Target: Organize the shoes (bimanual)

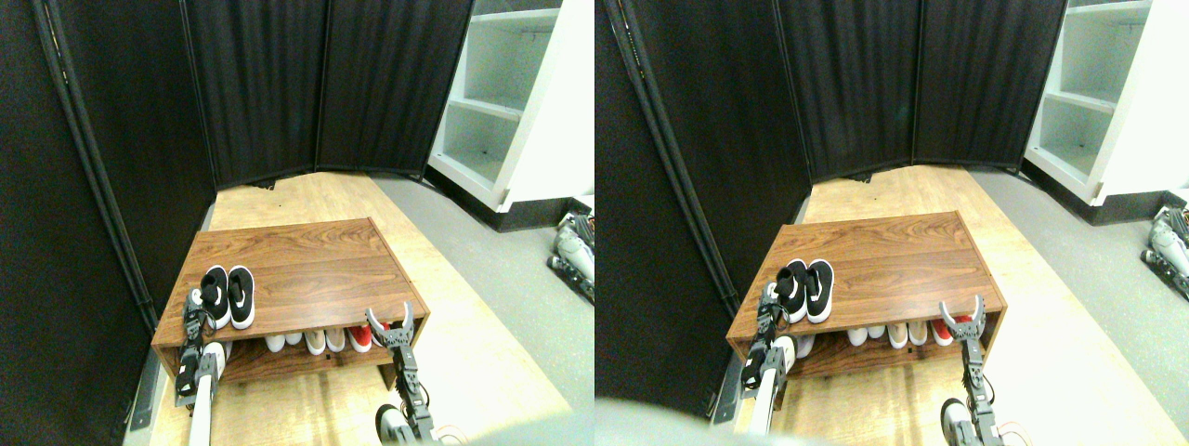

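Note:
Two black sneakers [228, 295] with white soles stand side by side, toes toward me, on the front left of the brown wooden shoe rack's top [307, 265]. My left gripper [194, 308] sits right against the left shoe's outer side at the rack's front left corner; its jaws are too small to read. At the rack's front right edge my right gripper [391, 322] stands open, its two fingers spread upward with nothing between them, well apart from the black pair.
White, beige and red shoes [320, 339] line the rack's lower shelf. Black curtain panels [260, 84] close off the left and back. A white shelving unit [506, 102] stands at the back right, with grey gear [574, 253] on the floor beside it.

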Robot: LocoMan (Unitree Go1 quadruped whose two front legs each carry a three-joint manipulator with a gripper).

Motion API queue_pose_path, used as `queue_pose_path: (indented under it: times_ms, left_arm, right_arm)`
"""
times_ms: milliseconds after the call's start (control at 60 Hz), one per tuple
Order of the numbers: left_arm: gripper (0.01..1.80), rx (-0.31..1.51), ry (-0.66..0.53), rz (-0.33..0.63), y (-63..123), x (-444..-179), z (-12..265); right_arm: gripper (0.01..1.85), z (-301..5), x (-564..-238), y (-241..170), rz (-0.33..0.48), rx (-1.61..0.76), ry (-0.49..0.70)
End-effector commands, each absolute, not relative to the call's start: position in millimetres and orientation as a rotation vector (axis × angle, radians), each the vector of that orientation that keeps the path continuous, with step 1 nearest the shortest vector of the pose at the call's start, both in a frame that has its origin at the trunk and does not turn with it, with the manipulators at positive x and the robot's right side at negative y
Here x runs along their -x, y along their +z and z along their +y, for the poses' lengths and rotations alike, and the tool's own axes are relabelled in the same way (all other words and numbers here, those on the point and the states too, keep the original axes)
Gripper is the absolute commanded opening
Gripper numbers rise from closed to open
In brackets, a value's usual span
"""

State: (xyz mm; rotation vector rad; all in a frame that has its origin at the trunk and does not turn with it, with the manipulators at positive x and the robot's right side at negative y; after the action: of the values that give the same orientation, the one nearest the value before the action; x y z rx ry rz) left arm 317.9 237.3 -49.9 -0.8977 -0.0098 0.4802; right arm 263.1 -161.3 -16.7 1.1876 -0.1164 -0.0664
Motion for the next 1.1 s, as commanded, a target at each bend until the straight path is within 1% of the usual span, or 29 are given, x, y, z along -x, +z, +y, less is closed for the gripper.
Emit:
queue_pose_path:
  times_ms: [17,167,217,250,317,350,400,500,567,583,650,700,733,750,767,800,833,883,950,1100]
  left_arm:
    - [0.01,0.916,0.441,-0.017,-42.7,-320.5,232.0]
    - [0.01,0.924,0.424,-0.030,-40.5,-316.4,234.6]
    - [0.01,0.914,0.398,-0.053,-39.9,-314.4,239.0]
    - [0.01,0.876,0.399,-0.065,-39.4,-312.9,245.1]
    - [0.01,0.854,0.366,-0.073,-38.3,-311.0,251.8]
    - [0.01,0.839,0.338,-0.085,-35.3,-308.3,258.2]
    - [0.01,0.853,0.353,-0.109,-27.3,-302.9,262.9]
    - [0.01,0.864,0.325,-0.139,-14.4,-289.0,263.6]
    - [0.01,0.879,0.312,-0.148,-8.9,-280.2,260.7]
    - [0.01,0.888,0.286,-0.140,-7.0,-274.6,258.8]
    - [0.01,0.939,0.275,-0.120,-3.2,-263.7,252.0]
    - [0.01,0.966,0.271,-0.101,-3.2,-255.5,247.8]
    - [0.01,1.017,0.287,-0.111,-4.5,-247.0,242.9]
    - [0.01,1.017,0.287,-0.111,-4.5,-247.0,242.9]
    - [0.01,1.070,0.279,-0.111,-5.8,-241.0,239.2]
    - [0.01,1.086,0.287,-0.096,-7.4,-232.1,234.1]
    - [0.01,1.091,0.292,-0.094,-7.8,-229.8,232.7]
    - [0.01,1.128,0.330,-0.103,-8.9,-219.5,225.7]
    - [0.01,1.171,0.352,-0.115,-10.3,-209.8,218.7]
    - [0.01,1.223,0.412,-0.125,-13.8,-200.7,211.9]
  right_arm:
    - [0.66,-160.1,-264.3,-9.2,-0.166,-1.169,-0.031]
    - [0.66,-158.5,-264.3,-8.8,-0.161,-1.163,-0.023]
    - [0.67,-157.8,-264.2,-8.6,-0.155,-1.176,-0.028]
    - [0.66,-157.4,-264.0,-8.8,-0.154,-1.175,-0.028]
    - [0.66,-157.2,-264.1,-9.2,-0.155,-1.174,-0.027]
    - [0.65,-157.0,-263.9,-8.9,-0.152,-1.180,-0.029]
    - [0.64,-157.3,-264.2,-9.1,-0.153,-1.186,-0.031]
    - [0.64,-157.1,-264.3,-9.2,-0.155,-1.187,-0.031]
    - [0.66,-157.3,-264.4,-9.9,-0.153,-1.187,-0.031]
    - [0.65,-157.1,-264.4,-10.0,-0.154,-1.187,-0.032]
    - [0.64,-156.8,-264.4,-10.3,-0.149,-1.208,-0.040]
    - [0.63,-156.4,-264.1,-10.4,-0.150,-1.207,-0.047]
    - [0.64,-156.3,-264.1,-10.8,-0.148,-1.201,-0.044]
    - [0.64,-156.3,-264.1,-10.8,-0.148,-1.201,-0.044]
    - [0.64,-156.1,-264.1,-11.0,-0.144,-1.215,-0.040]
    - [0.64,-156.0,-264.1,-11.8,-0.144,-1.212,-0.038]
    - [0.64,-155.9,-264.1,-12.0,-0.144,-1.213,-0.038]
    - [0.64,-155.5,-263.9,-12.2,-0.142,-1.216,-0.042]
    - [0.65,-154.8,-264.3,-12.9,-0.136,-1.224,-0.040]
    - [0.63,-152.3,-265.3,-13.9,-0.123,-1.242,-0.040]
